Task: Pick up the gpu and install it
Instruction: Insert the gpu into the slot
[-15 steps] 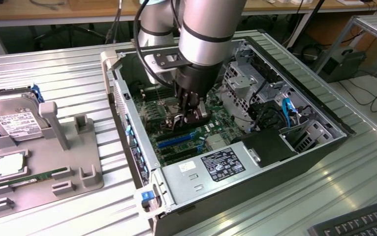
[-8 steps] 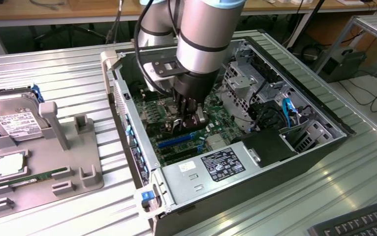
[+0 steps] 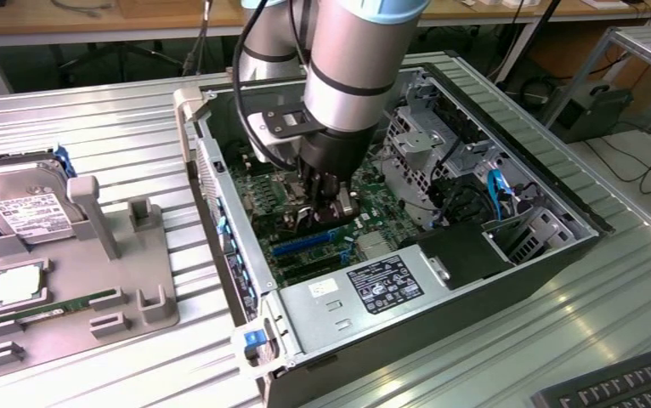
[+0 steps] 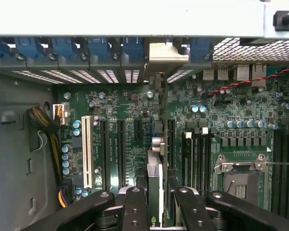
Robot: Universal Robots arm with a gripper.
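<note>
Two fingers (image 4: 135, 207) pinch gpu (image 4: 155, 178) between slots.

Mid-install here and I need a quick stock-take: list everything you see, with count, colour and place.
gpu: 1, black card seen edge-on, silvery bracket end toward the case's rear slots, held upright between the gripper's fingers over the motherboard.
computer case: 1, black and grey, open, lying on its side on the table.
motherboard: 1, green, inside the case.
power supply: 1, silver with a black label, at the case's near end.
hard drive: 1, silver with white label, on the grey holder.
memory stick: 1, green, on the holder.
parts holder: 1, grey, exterior view's left.
table: 1, ribbed metal.
gripper: 1, black, shut on the gpu inside the case.
</note>
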